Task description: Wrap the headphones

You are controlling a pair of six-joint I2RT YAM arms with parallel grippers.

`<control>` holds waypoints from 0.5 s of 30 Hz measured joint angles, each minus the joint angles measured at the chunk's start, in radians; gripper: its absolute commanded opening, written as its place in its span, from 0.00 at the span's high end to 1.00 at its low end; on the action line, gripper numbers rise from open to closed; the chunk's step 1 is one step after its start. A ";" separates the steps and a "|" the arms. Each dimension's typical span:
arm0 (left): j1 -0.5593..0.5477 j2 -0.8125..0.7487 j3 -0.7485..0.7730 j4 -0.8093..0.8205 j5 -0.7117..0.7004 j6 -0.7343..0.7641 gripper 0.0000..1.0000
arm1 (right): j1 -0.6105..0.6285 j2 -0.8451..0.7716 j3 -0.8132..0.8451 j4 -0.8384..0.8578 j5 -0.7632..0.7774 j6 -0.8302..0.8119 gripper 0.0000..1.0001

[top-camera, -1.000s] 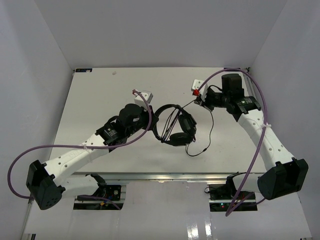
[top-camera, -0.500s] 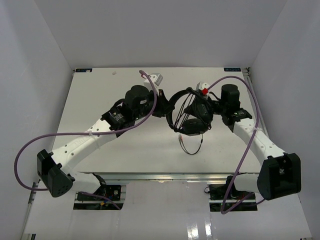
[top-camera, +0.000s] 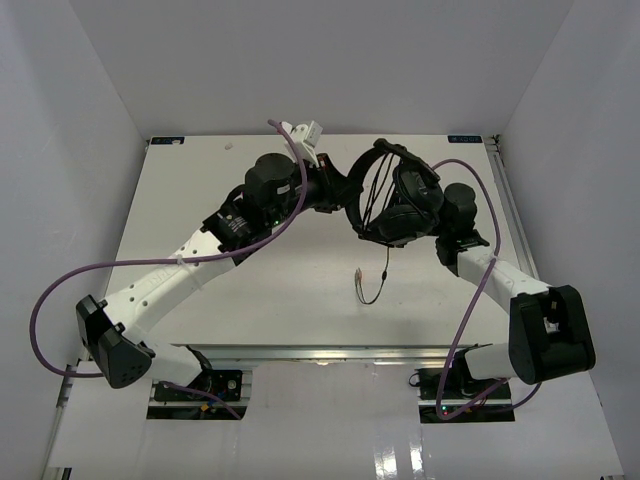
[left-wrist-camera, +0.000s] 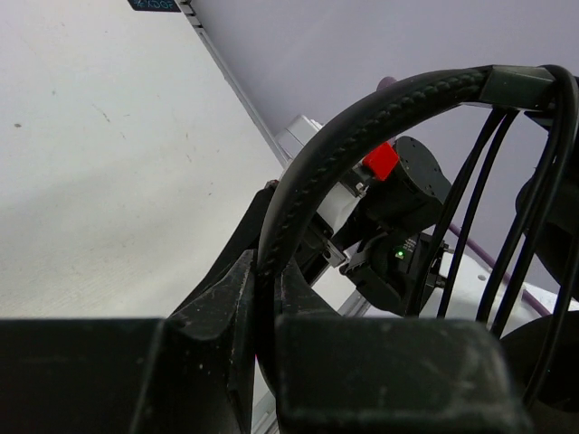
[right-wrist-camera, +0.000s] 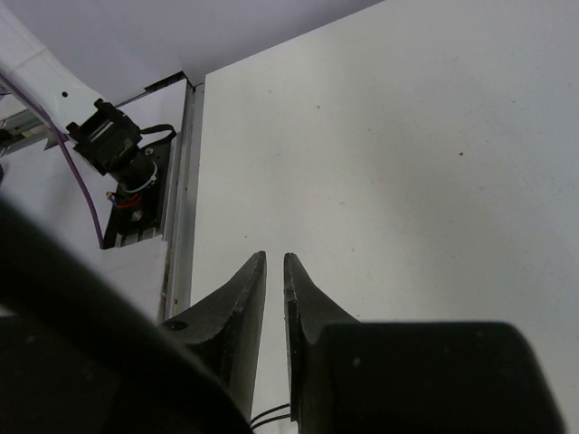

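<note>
The black headphones (top-camera: 392, 190) hang in the air over the far middle of the table, held between both arms. My left gripper (top-camera: 335, 192) is shut on the arched headband (left-wrist-camera: 362, 117), which is clamped between its fingers (left-wrist-camera: 237, 298). Several turns of thin black cord (left-wrist-camera: 475, 199) run across the band. My right gripper (right-wrist-camera: 274, 258) sits low beside the ear cups (top-camera: 405, 222), its jaws almost together with two cord strands (right-wrist-camera: 271, 415) passing between them at their base. The loose cord end (top-camera: 378, 285) with its small plugs (top-camera: 357, 272) dangles onto the table. A blurred cup (right-wrist-camera: 72, 362) fills the right wrist view's lower left.
The white table (top-camera: 200, 220) is boxed in by white walls at the back and both sides. A metal rail (top-camera: 330, 352) runs along the near edge, with the arm mounts below it. Purple arm cables (top-camera: 60, 290) loop beside both arms.
The left arm has raised the headphones and carried them a little toward the far side. The right arm has folded in against the cups. The loose cord has been drawn in and is shorter.
</note>
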State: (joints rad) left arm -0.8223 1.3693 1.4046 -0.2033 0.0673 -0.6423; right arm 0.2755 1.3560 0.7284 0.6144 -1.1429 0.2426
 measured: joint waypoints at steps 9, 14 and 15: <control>-0.002 0.000 0.007 0.028 -0.060 -0.030 1.00 | -0.001 0.007 -0.051 0.203 -0.059 0.153 0.79; -0.002 0.008 0.034 0.083 -0.142 -0.075 1.00 | -0.001 0.014 -0.095 0.257 -0.075 0.207 0.79; -0.002 0.012 0.043 0.093 -0.158 -0.082 1.00 | 0.000 0.014 -0.100 0.265 -0.077 0.213 0.79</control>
State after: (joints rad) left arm -0.8242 1.3814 1.4480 -0.1098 -0.0903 -0.7247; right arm 0.2751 1.3697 0.6284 0.8798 -1.2201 0.4554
